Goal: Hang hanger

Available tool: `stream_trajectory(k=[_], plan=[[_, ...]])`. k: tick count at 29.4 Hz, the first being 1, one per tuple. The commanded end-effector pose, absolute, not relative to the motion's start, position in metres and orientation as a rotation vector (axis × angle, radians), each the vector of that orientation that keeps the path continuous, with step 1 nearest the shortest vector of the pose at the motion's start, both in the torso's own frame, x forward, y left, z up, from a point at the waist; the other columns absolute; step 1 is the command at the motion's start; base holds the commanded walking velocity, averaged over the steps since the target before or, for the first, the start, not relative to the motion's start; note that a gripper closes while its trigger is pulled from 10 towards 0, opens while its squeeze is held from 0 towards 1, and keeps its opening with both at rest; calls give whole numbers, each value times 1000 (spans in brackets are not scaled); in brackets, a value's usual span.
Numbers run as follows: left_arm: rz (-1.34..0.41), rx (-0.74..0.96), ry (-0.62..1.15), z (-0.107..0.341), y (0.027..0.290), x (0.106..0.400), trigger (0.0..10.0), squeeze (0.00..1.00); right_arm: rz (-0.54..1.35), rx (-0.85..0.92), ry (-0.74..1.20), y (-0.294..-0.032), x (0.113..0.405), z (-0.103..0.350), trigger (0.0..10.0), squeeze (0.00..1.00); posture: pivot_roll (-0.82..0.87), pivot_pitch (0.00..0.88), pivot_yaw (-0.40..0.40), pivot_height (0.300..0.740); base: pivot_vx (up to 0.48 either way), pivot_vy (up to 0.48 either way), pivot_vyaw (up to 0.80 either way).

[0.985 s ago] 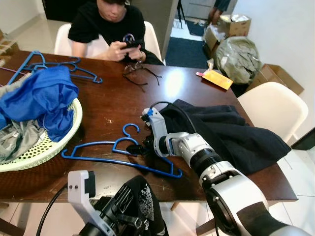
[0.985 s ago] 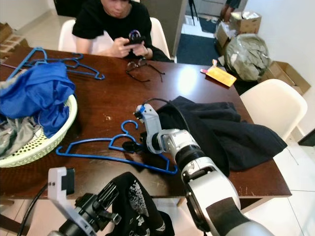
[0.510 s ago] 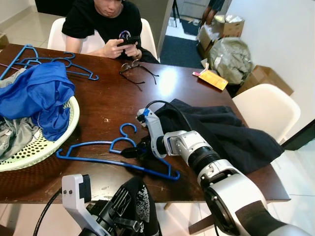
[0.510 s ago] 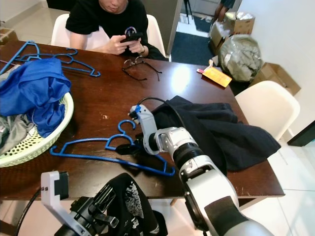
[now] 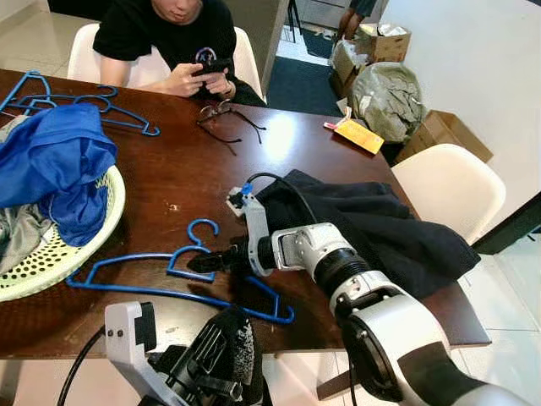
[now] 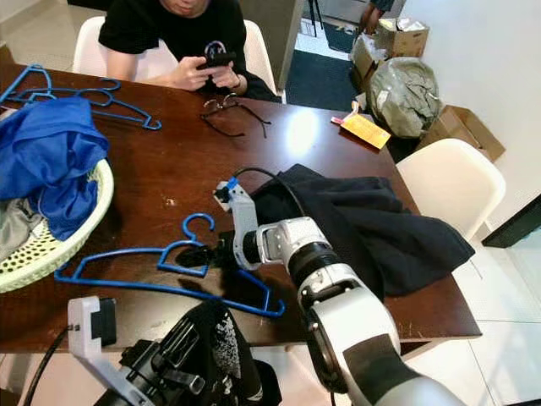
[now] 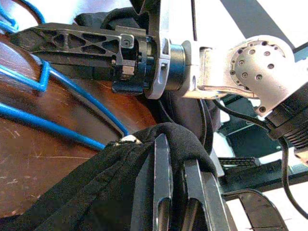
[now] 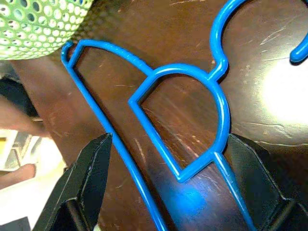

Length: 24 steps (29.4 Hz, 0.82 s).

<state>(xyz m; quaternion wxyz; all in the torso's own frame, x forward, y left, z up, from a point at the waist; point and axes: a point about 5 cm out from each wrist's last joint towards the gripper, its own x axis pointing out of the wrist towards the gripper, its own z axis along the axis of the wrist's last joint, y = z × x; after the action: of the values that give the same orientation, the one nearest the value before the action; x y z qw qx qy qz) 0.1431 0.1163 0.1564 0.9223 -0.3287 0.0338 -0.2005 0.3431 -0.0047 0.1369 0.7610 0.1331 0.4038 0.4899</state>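
The blue hanger lies flat on the dark wooden table, in the lower left of the head view, its hook curling up toward the middle of the frame and its long bar running down toward the table's near edge. The right end effector reaches in low over it from the right, fingers spread wide; in the right wrist view the two black fingers stand either side of the hanger's inner loop just below the neck, with the blue plastic between them and not yet pinched.

The left end effector sits at the bottom of the frame below the table edge, pressed together on a black garment that drapes over its fingers.

To do this grasp well, I'd say the right arm should settle a little lower so the fingertips bracket the plastic at the neck, then close squarely. The hanger is thin and lies flush with the wood, so a shallow or off-centre pinch would likely just skate it along the table.

A pale green laundry basket with blue clothing sits at the left. A second black garment lies on the right. A person in a black shirt sits at the top of the frame.
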Motion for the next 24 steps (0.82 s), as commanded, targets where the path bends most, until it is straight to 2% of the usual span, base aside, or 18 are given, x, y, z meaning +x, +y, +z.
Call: stream_trajectory(k=[1,5,13,24], plan=[[-431,-703,18,166,112,141,10000,0,977,329,1251,-13,301,74,10000,0,235,154,-241,735,0,0,0],[-429,-702,17,166,111,140,10000,0,1005,429,1302,-9,295,75,10000,0,240,152,-248,735,0,0,0],[-425,-701,19,166,111,139,10000,0,1071,438,1370,4,281,71,10000,0,251,153,-248,735,0,0,0],[-422,-702,16,167,112,138,10000,0,1124,245,1453,4,265,54,10000,0,244,162,-249,735,0,0,0]])
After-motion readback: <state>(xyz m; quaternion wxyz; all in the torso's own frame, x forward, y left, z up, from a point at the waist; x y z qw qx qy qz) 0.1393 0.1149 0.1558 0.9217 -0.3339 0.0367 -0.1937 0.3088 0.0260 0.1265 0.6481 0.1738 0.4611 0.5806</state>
